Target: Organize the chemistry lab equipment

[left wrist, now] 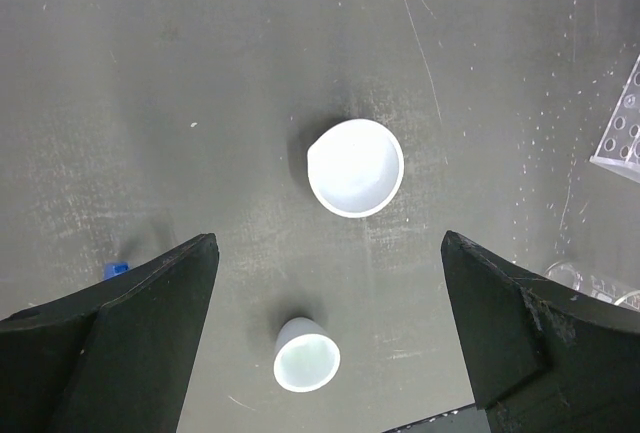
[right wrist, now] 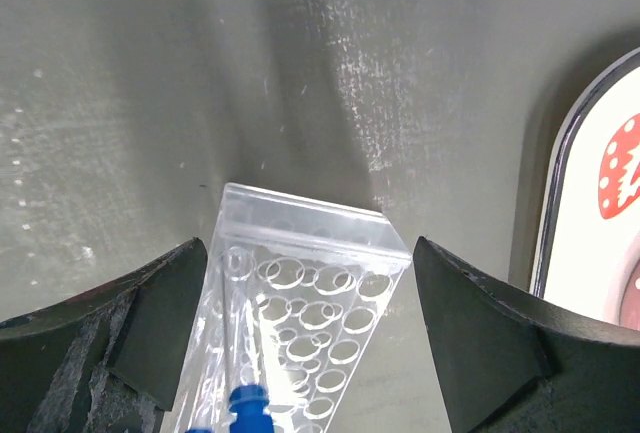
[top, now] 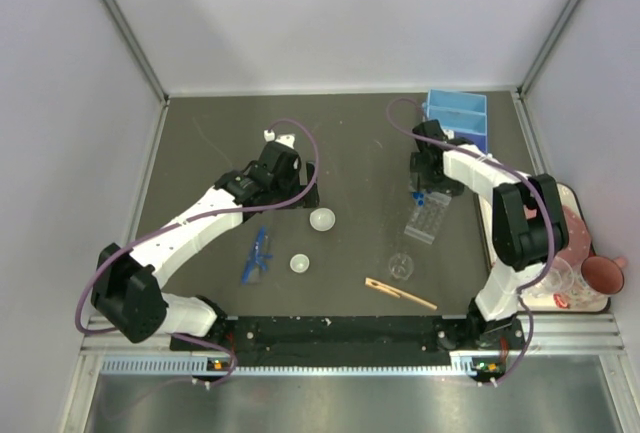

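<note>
My left gripper (top: 303,193) is open and empty above the table, just left of a small white round dish (top: 321,219). In the left wrist view that dish (left wrist: 355,167) lies ahead of the open gripper (left wrist: 328,241), and a tiny white beaker (left wrist: 306,354) stands between the fingers, untouched. My right gripper (top: 425,185) is open over the far end of the clear tube rack (top: 427,218). In the right wrist view the rack (right wrist: 300,303) lies between the open fingers, with a blue-capped tube (right wrist: 247,403) in it. Blue tweezers (top: 257,256) lie left of the beaker (top: 300,263).
A wooden clip (top: 400,293) and a clear round dish (top: 400,266) lie near the front. A blue box (top: 458,118) stands at the back right. The strawberry-print tray (top: 575,253) with a pink cup (top: 603,273) is at the right edge.
</note>
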You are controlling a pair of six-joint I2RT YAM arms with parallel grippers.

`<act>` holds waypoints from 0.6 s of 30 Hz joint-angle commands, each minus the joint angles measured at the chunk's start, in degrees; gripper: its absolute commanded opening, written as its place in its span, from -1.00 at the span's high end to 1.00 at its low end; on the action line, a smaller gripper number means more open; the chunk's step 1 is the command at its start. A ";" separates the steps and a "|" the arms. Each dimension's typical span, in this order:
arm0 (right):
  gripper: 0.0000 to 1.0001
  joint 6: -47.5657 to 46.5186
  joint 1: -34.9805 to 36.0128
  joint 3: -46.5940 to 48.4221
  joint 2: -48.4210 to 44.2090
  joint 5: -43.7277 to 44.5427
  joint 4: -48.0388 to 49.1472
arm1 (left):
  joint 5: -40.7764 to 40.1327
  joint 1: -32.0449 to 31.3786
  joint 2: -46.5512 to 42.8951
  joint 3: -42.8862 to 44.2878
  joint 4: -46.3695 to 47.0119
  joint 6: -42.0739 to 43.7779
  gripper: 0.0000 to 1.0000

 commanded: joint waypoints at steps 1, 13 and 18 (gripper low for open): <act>-0.69 1.50 -0.25 1.41 -6.28 -1.54 1.30 | 0.94 0.20 -1.47 -0.34 1.88 0.39 -0.97; -0.69 0.63 -1.30 22.58 -4.89 -0.60 -0.63 | 2.17 0.20 -1.38 -0.17 1.97 0.83 -0.97; -0.68 0.98 -2.45 34.08 4.42 -1.28 -1.07 | 1.91 0.11 -1.82 -0.61 2.15 0.83 -0.97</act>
